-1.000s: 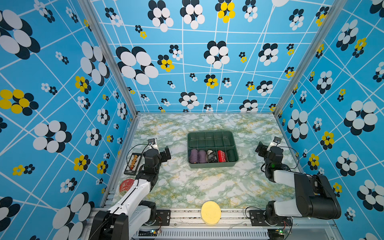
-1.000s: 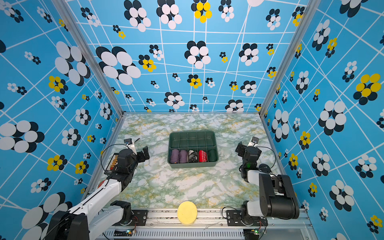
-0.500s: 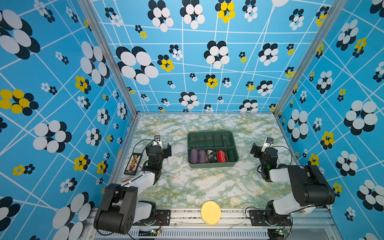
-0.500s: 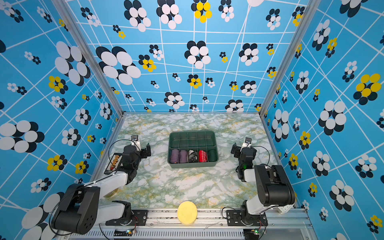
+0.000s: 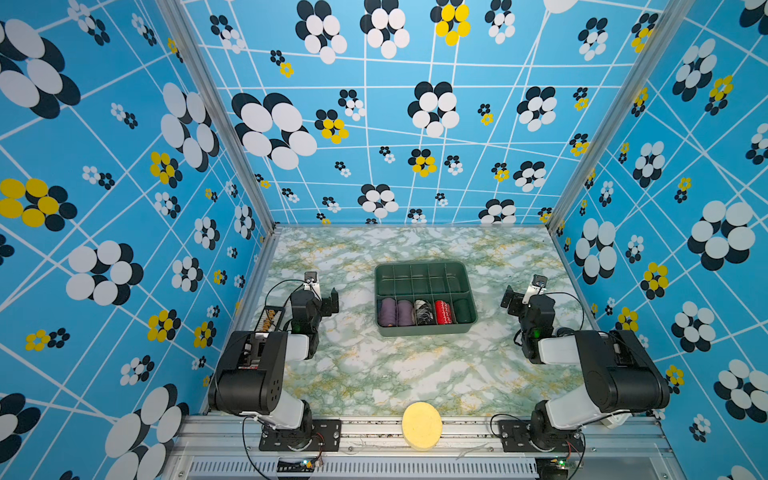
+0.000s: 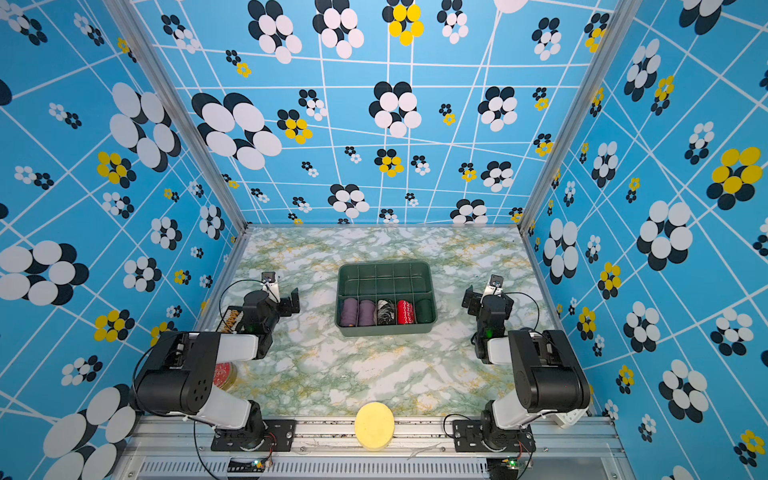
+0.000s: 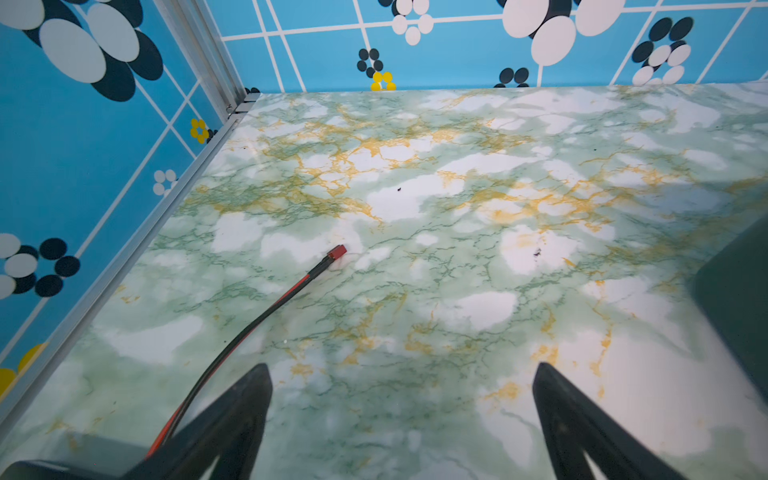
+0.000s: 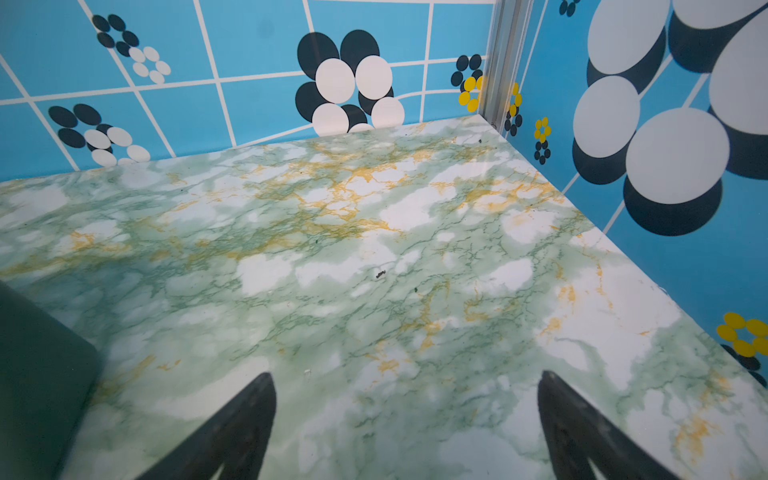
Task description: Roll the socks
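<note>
The socks show in both top views as two purple ribbed rolls, side by side in the front-left compartments of the green divided tray. My left gripper hovers left of the tray, apart from it. It is open over bare table in the left wrist view. To the right of the tray my right gripper is also open and empty. Each wrist view catches only a dark corner of the tray.
The tray also holds a black-and-white bundle, a red patterned bundle and a dark green roll. A yellow round sponge sits on the front rail. A red-tipped cable lies by the left gripper. A small rack stands at the left wall.
Both arms have folded back, their elbows rising over their bases. The grippers stay beside the tray, open and empty.
</note>
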Controlling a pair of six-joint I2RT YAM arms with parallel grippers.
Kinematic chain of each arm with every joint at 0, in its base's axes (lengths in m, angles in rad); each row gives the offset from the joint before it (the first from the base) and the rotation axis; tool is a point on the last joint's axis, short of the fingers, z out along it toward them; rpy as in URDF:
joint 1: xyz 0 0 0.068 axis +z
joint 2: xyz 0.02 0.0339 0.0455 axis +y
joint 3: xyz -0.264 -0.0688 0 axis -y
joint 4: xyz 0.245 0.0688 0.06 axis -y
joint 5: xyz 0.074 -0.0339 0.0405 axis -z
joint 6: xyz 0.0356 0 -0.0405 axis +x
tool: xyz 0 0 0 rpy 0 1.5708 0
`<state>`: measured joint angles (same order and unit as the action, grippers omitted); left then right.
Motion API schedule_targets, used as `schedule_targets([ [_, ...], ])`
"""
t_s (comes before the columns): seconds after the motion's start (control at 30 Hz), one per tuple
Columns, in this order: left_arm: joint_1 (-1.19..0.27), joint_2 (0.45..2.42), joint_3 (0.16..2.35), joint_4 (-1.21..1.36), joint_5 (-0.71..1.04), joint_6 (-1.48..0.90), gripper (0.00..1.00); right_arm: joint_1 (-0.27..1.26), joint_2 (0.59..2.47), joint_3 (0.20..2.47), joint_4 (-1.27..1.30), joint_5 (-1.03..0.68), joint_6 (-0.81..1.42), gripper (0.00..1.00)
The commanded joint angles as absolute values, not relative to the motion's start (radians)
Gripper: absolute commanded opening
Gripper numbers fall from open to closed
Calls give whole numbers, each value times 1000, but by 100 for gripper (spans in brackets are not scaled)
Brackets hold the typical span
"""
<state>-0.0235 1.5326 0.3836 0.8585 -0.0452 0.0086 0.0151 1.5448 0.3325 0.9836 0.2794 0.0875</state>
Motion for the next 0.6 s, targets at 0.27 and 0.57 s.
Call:
schedule_targets([
  [0.27, -19, 1543, 391, 894, 6, 0, 99, 25, 1556, 349, 992, 303, 71, 100],
  [0.57, -44, 1542, 380, 915, -44, 15, 99, 26, 1557, 349, 992, 302, 70, 100],
])
